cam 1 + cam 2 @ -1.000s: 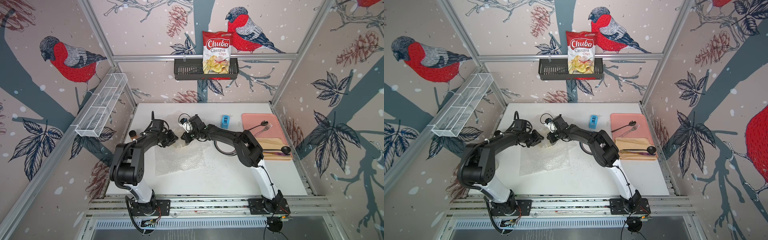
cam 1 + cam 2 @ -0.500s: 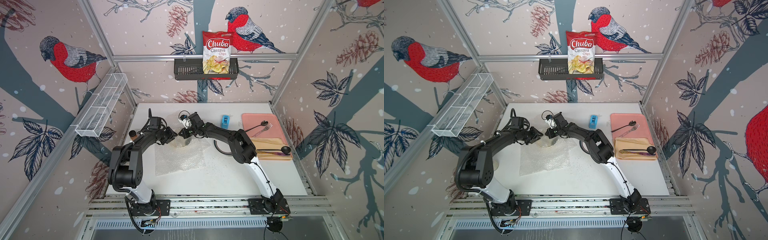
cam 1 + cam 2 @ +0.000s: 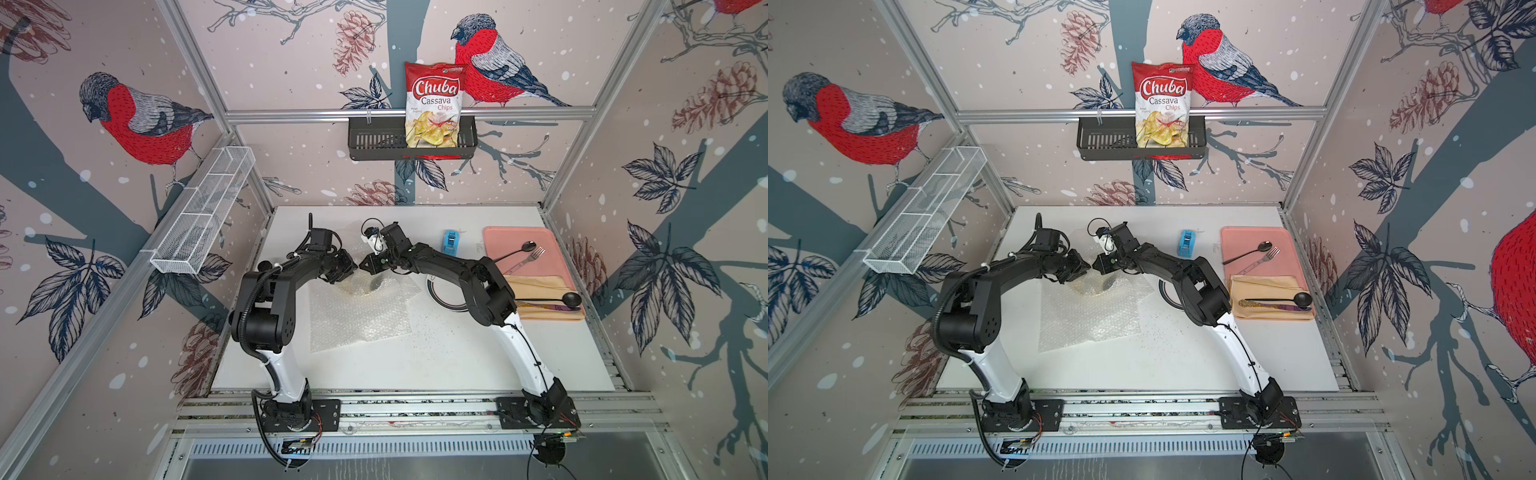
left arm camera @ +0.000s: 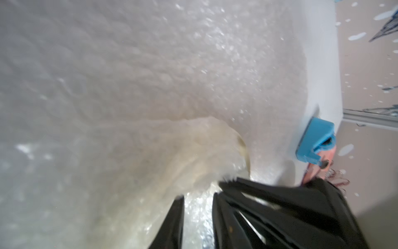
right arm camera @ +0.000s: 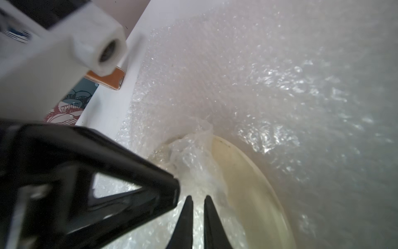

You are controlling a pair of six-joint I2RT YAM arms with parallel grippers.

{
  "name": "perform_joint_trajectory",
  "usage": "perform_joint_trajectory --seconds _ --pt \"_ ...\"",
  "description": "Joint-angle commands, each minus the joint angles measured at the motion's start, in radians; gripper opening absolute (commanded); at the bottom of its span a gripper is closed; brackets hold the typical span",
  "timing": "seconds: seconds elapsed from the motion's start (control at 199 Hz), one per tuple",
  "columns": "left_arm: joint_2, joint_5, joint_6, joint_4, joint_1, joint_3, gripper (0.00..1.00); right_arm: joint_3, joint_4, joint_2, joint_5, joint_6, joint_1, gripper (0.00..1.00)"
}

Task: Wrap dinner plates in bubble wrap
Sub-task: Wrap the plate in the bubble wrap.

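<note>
A sheet of bubble wrap (image 3: pixel 357 320) (image 3: pixel 1088 322) lies mid-table, its far edge folded up over a cream dinner plate (image 3: pixel 366 286) (image 5: pixel 247 183). That plate also shows dimly through the wrap in the left wrist view (image 4: pixel 183 155). My left gripper (image 3: pixel 354 267) (image 4: pixel 198 196) and right gripper (image 3: pixel 363 266) (image 5: pixel 197 197) meet tip to tip just above that fold. The left jaws stand apart with wrap showing in the gap. The right jaws stand a narrow slit apart, with bunched wrap just beyond their tips. A second plate's dark rim (image 3: pixel 436 297) peeks out under the right arm.
A blue tape dispenser (image 3: pixel 451 242) (image 4: pixel 314 140) stands behind the right arm. A pink tray (image 3: pixel 494 237) at the back right holds a spoon and fork. A tan cloth (image 3: pixel 544 286) beside it carries a black ladle. A wire basket and a shelf with a chips bag hang on the walls.
The left gripper moved a little toward the back of the table with the right gripper, and they still meet tip to tip over the fold. The right jaws parted a slit and the left jaws narrowed.
</note>
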Motion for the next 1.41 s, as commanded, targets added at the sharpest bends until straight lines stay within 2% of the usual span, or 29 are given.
perform_joint_trajectory --seconds 0.0,0.171,0.326,0.472,0.628,0.814,0.984,1.08,1.231,1.326,1.401 --pt "0.033 -0.102 0.007 -0.028 -0.002 0.010 0.27 -0.025 0.026 -0.050 -0.015 0.005 -0.011 0.15" --pt "0.063 -0.107 -0.002 -0.016 -0.009 0.013 0.28 -0.162 0.090 -0.180 0.028 0.049 -0.059 0.23" --pt "0.061 -0.095 -0.002 -0.008 -0.010 0.013 0.28 -0.271 0.127 -0.237 0.096 0.184 -0.168 0.39" --pt "0.059 -0.084 -0.003 -0.005 -0.010 0.013 0.28 -0.322 0.151 -0.213 0.098 0.287 -0.256 0.48" --pt "0.051 -0.079 -0.007 -0.001 -0.011 0.004 0.28 -0.302 0.150 -0.165 0.083 0.334 -0.275 0.58" --pt "0.041 -0.074 -0.013 0.007 -0.011 -0.011 0.28 -0.245 0.139 -0.098 0.077 0.395 -0.279 0.61" --pt "0.034 -0.063 -0.024 0.021 -0.013 -0.025 0.28 -0.271 0.306 -0.077 0.030 0.463 -0.295 0.60" --pt "0.029 -0.058 -0.026 0.024 -0.012 -0.033 0.28 -0.266 0.395 -0.062 0.016 0.495 -0.304 0.57" --pt "0.021 -0.057 -0.024 0.030 -0.013 -0.045 0.28 -0.243 0.510 -0.031 -0.037 0.539 -0.315 0.35" --pt "0.020 -0.051 -0.027 0.035 -0.013 -0.053 0.28 -0.221 0.543 -0.015 -0.064 0.561 -0.318 0.31" --pt "0.020 -0.051 -0.028 0.039 -0.013 -0.057 0.28 -0.214 0.561 -0.003 -0.094 0.575 -0.318 0.20"
